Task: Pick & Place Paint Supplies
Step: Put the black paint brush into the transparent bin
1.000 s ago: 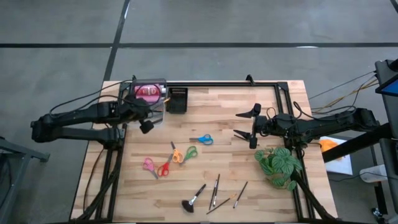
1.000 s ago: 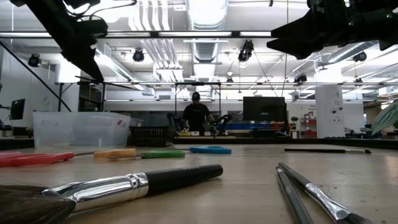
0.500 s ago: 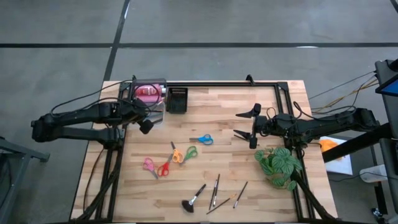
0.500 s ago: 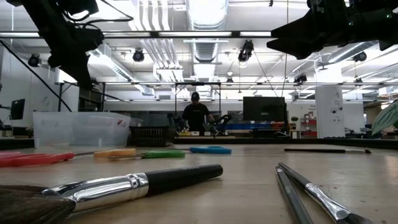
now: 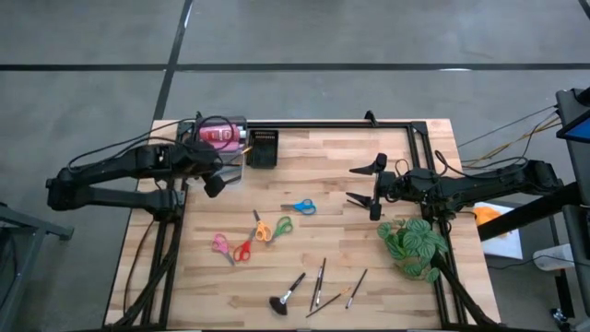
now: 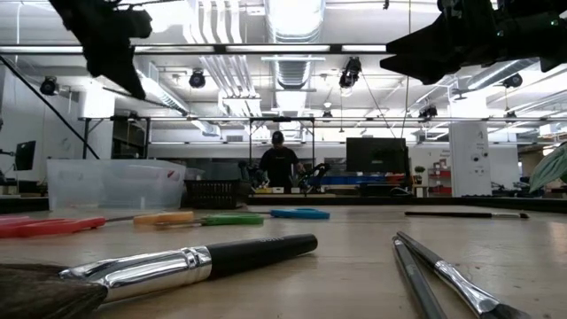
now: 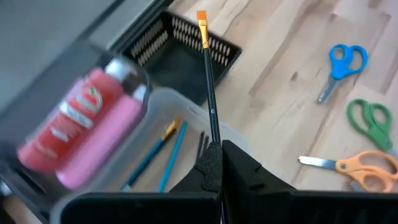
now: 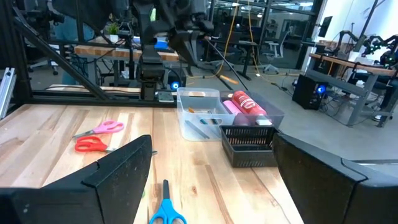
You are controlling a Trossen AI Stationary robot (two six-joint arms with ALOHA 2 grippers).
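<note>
We see the left gripper (image 7: 219, 163) clenched on a black-handled brush (image 7: 210, 93), held above the clear tub (image 5: 228, 159). Inside the tub lie brushes; a red tube (image 7: 65, 121) and a pink bottle (image 7: 99, 149) are in the grey bin beside it. The right gripper (image 5: 366, 183) hangs released, well apart from the tub.
</note>
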